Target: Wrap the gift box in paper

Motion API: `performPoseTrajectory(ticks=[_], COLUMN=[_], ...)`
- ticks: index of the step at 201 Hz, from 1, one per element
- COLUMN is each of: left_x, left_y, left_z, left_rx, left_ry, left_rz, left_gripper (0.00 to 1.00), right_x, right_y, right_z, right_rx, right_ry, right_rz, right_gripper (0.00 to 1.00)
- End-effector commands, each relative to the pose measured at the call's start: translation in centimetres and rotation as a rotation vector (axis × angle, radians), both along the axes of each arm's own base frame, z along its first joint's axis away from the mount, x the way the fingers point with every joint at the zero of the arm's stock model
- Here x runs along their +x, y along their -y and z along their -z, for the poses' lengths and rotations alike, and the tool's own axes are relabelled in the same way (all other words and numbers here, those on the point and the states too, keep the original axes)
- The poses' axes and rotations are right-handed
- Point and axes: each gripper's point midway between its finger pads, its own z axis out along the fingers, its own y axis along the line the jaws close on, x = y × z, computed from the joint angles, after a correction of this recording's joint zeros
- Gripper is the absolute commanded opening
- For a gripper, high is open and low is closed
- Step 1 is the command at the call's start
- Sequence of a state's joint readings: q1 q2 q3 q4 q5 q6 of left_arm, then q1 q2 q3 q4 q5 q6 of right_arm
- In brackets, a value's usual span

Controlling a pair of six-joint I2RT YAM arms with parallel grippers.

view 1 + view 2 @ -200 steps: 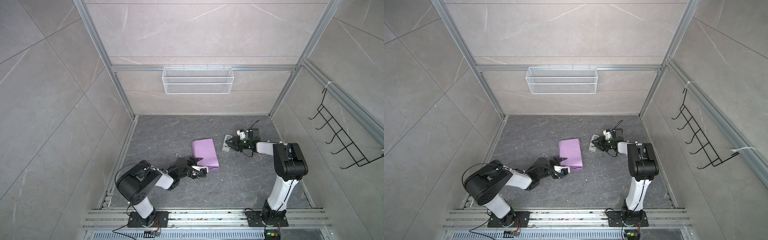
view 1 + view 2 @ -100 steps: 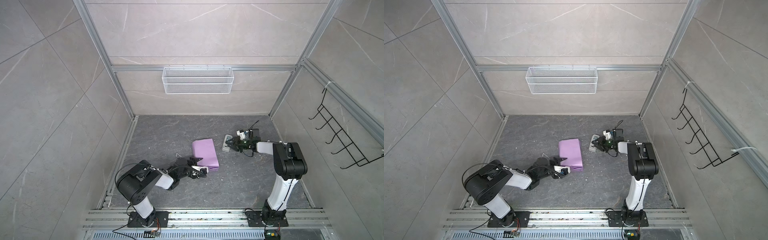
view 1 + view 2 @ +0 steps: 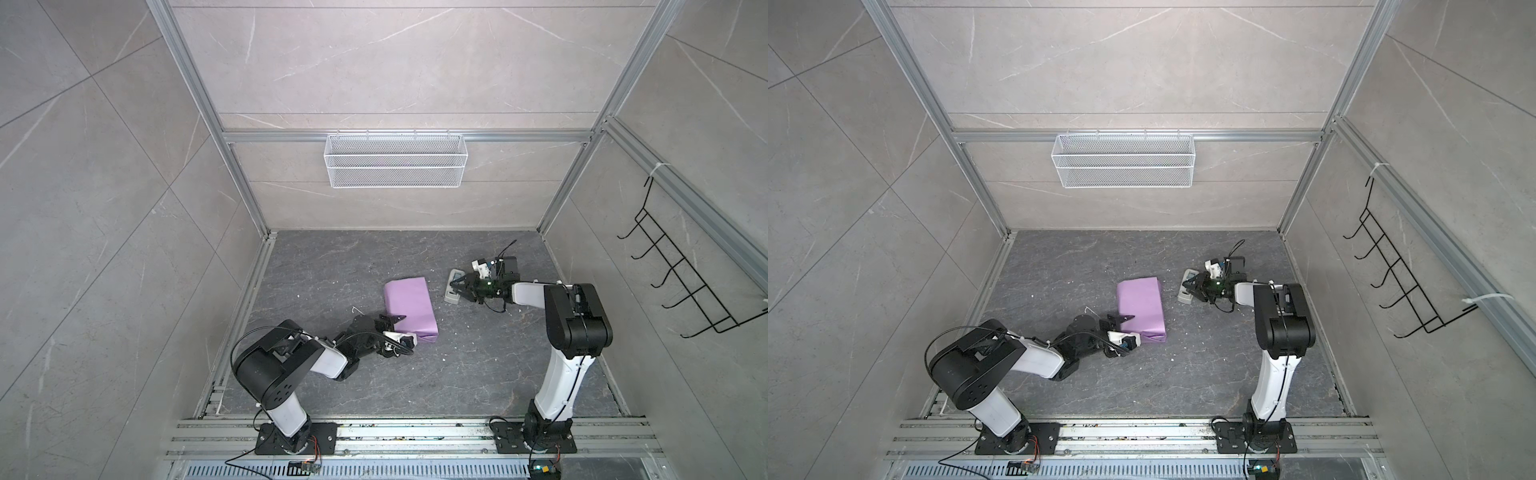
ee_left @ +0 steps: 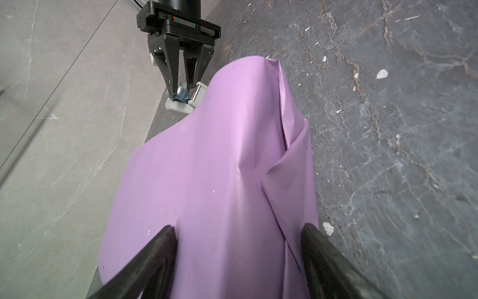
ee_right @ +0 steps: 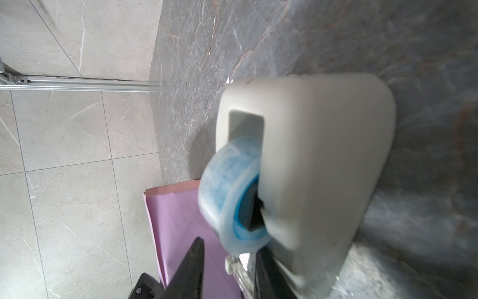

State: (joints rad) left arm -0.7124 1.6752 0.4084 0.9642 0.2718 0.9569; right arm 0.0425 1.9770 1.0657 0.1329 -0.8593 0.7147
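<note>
The paper [image 3: 409, 307] [image 3: 1140, 305] is folded lilac side out into a parcel on the dark floor, with a pale pink inner edge in the right wrist view; the gift box is hidden under it. My left gripper [image 3: 405, 328] [image 4: 237, 227] is at the parcel's near end, open, its fingers spread wide on the paper [image 4: 207, 168]. My right gripper [image 3: 455, 289] [image 5: 229, 248] is at a grey-white tape dispenser [image 3: 455, 275] [image 5: 323, 155] to the parcel's right. Its jaws stand narrowly apart around the clear tape end below the blue roll [image 5: 230, 181].
A white wire basket [image 3: 395, 160] hangs on the back wall and a black hook rack [image 3: 685, 286] on the right wall. Aluminium rails line the floor's edges. Small white scraps [image 3: 444, 357] lie on the floor near the parcel.
The right gripper's jaws have drawn slightly closer together at the tape dispenser. The left arm and the parcel have not moved.
</note>
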Motion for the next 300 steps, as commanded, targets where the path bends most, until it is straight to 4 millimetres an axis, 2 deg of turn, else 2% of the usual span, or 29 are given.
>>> performPoseTrajectory(ticks=[1,88,154,252,300], left_x=[-0.3,-0.3,-0.3,-0.2,-0.3], left_y=[-0.7,-0.7,-0.7,-0.7,-0.7], left_z=[2.2,2.1,2.2,2.2,2.2], left_rx=[0.038,0.037,0.037,0.038,0.038], left_ry=[-0.096,-0.094,-0.095,-0.095,-0.099], left_rz=[-0.024,-0.024,-0.024,-0.026,-0.024], left_gripper=[0.77,0.77,0.77,0.77,0.77], right_x=[-2.0,-2.2,-3.5,-3.3,-2.8], right_y=[0.0,-0.2,-0.4,-1.2,-1.5], right_z=[4.7,4.6,4.9,3.5,1.9], right_rx=[-0.060,-0.035,-0.018,0.045,0.082], right_ry=[-0.165,-0.163,-0.189,-0.132,-0.085], right_rz=[0.019,0.036,0.018,-0.006,-0.018], right_gripper=[0.35,0.32,0.30,0.24,0.19])
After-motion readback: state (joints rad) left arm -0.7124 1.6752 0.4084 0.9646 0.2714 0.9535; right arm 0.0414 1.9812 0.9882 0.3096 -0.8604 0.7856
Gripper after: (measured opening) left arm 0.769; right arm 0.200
